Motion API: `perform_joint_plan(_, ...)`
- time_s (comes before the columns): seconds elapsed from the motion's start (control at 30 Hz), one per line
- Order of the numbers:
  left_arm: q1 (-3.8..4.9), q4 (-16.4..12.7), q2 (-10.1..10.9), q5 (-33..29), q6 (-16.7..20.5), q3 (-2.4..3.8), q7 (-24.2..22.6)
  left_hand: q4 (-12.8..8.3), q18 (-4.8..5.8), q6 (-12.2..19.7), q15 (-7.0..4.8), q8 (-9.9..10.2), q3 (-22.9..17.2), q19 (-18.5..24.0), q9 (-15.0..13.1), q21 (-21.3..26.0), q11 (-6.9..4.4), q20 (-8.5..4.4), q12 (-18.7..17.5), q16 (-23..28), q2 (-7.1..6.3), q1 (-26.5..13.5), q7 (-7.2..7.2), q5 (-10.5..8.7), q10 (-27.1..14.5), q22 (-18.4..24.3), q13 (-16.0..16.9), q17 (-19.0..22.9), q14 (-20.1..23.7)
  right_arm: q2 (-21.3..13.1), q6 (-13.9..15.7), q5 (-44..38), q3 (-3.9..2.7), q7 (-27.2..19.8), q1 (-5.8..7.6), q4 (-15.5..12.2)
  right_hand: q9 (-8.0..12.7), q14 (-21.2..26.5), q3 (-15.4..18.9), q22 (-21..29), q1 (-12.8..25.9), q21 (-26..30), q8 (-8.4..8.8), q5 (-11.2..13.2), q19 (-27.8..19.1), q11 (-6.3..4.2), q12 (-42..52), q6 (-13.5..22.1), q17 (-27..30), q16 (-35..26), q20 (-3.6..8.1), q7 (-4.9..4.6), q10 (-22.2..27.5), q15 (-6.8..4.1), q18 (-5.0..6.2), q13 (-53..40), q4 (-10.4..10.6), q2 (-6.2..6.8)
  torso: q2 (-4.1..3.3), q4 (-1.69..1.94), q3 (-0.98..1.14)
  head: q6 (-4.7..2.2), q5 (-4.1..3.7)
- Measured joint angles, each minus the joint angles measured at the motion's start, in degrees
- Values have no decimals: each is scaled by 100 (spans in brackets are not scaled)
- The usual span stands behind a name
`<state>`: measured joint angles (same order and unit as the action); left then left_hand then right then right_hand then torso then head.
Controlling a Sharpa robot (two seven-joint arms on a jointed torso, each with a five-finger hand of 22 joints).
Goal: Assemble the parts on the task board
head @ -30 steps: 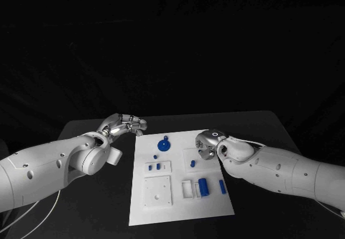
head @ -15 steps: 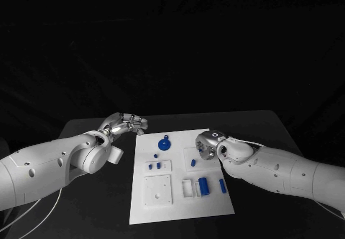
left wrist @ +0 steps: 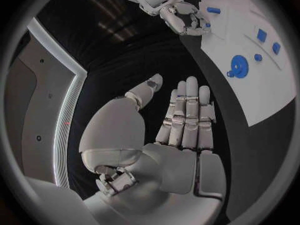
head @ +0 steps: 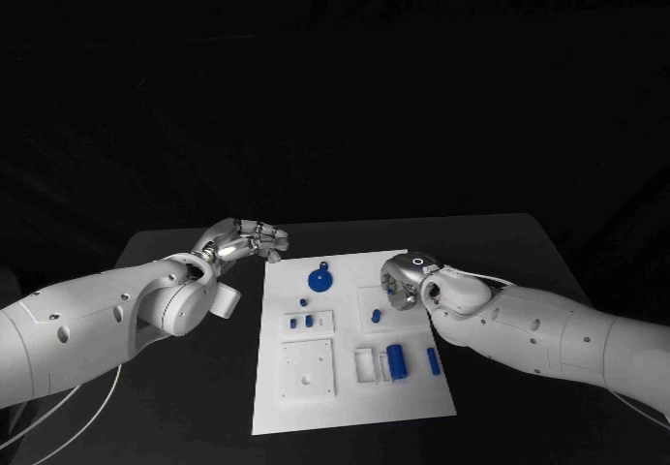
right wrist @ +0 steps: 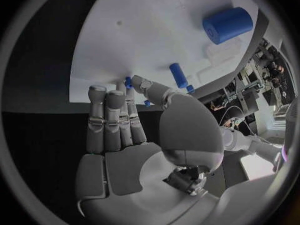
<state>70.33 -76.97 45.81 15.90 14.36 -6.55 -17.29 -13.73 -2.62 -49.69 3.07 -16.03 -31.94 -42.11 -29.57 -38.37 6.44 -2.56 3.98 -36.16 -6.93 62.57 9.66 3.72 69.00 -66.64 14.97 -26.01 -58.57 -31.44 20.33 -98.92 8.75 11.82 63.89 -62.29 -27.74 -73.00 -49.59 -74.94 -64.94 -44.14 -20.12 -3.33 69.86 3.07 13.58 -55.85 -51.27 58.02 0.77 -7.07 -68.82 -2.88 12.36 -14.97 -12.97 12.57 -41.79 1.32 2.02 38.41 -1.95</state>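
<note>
Task board (head: 350, 387) lies flat mid-surface (head: 502, 242), long side running near-far, w/ blue parts on it. Round blue disc part (head: 319, 282) sits toward the board's far end, a small tab on its far edge. Nearer, on the left: two small blue pegs (head: 299, 325) in a raised white block, one more small peg (head: 302, 303) just beyond. Small blue piece (head: 376, 316) near the board's middle, right side. Blue cylinder (head: 397, 361) lies beside a white holder (head: 363, 366) toward the near right; slim blue bar (head: 432, 361) just right of it, close to the board's right edge.

Left robot hand (head: 249, 241) hangs over the bare surface, just off the board's far-left corner; not touching the board. Wrist view: left robot hand (left wrist: 181, 120) has fingers straight and side by side, thumb apart, nothing held.

Right robot hand (head: 404, 281) is over the board's right edge, near the small blue piece. Wrist view: right robot hand (right wrist: 119, 125) has fingers extended together, thumb out to the side, holding nothing; fingertips (right wrist: 106, 97) sit at the board's edge, contact can't tell.
</note>
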Motion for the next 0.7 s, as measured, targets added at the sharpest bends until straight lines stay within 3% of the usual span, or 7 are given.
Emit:
perform_joint_plan(0.2, 0, 5, -4, -2, -10, 1, 9, -15, 0, 0, 0, 0, 15, 0, 0, 0, 0, 0, 0, 19, 0, 0, 0, 0, 0, 0, 1, -6, 0, 55, 44, -42, 17, 28, -7, 67, -14, -7, -12, 1, 0, -42, -18, 0, 7, 20, -12, -54, -8, 0, 4, 5, -83, -6, -4, -9, -49, 1, 1, -3, 1, 15, -4)
perform_joint_plan(0.7, 0, 8, -3, -5, -19, -1, 29, -16, 1, 20, 0, 0, 16, 0, 5, 0, 0, 0, 0, 22, 22, -22, 21, 0, 0, -4, -4, -22, 0, 58, 73, -271, 39, 104, -19, 43, -46, -110, -78, 2, -38, -244, -96, -107, 87, -102, -75, -349, -91, 97, 47, 123, -288, -87, -5, -90, -300, -160, 6, -8, 0, 46, -20)
